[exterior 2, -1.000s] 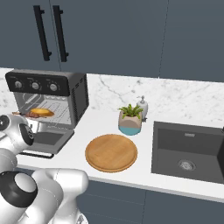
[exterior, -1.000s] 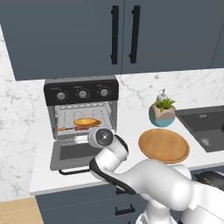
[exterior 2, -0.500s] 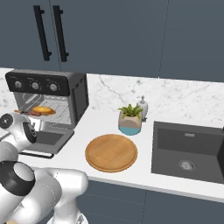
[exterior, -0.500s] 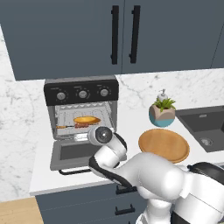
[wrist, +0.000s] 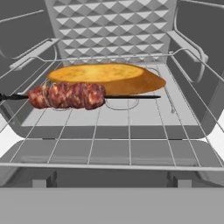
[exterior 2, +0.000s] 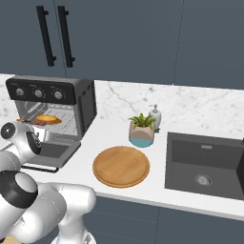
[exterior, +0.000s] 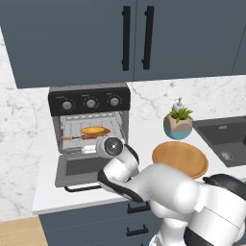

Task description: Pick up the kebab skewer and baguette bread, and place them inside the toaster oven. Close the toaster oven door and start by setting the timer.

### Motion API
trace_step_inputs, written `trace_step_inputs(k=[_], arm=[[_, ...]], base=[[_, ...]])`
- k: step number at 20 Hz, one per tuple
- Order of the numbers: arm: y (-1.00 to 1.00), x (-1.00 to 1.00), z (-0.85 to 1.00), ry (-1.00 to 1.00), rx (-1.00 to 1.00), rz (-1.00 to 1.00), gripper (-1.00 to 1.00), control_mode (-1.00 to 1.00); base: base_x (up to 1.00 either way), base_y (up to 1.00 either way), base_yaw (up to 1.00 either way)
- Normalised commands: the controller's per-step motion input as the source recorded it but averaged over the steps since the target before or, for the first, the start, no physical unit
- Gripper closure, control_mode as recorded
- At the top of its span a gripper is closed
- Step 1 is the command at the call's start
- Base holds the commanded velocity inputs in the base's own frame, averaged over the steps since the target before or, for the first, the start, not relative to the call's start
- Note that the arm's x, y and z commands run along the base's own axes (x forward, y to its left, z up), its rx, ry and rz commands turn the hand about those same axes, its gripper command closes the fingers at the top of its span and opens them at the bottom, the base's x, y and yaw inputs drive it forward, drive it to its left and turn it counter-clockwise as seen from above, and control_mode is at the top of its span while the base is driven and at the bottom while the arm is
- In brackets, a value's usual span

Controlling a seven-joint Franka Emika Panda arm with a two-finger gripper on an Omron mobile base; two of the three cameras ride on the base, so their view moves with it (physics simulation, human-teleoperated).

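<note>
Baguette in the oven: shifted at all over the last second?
Yes. In the left base view the baguette lies a little deeper on the wire rack inside the toaster oven, just behind the kebab skewer, than before.

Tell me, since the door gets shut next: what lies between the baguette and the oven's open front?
The kebab skewer lies on the rack just in front of the baguette bread; nearer the opening the rack is bare, in the hand view.
</note>
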Motion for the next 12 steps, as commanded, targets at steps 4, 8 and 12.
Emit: trace_step_inputs(k=[4,8,12], arm=[[0.00,0.10,0.03,-0.03,0.00,0.00,-1.00,-1.00],[0.00,0.01,0.00,-0.01,0.00,0.00,-1.00,-1.00],[0.00,0.00,0.00,-0.01,0.00,0.00,-1.00,-1.00]], base=[[0.00,0.00,0.00],[0.00,0.00,0.00],[0.00,0.00,0.00]])
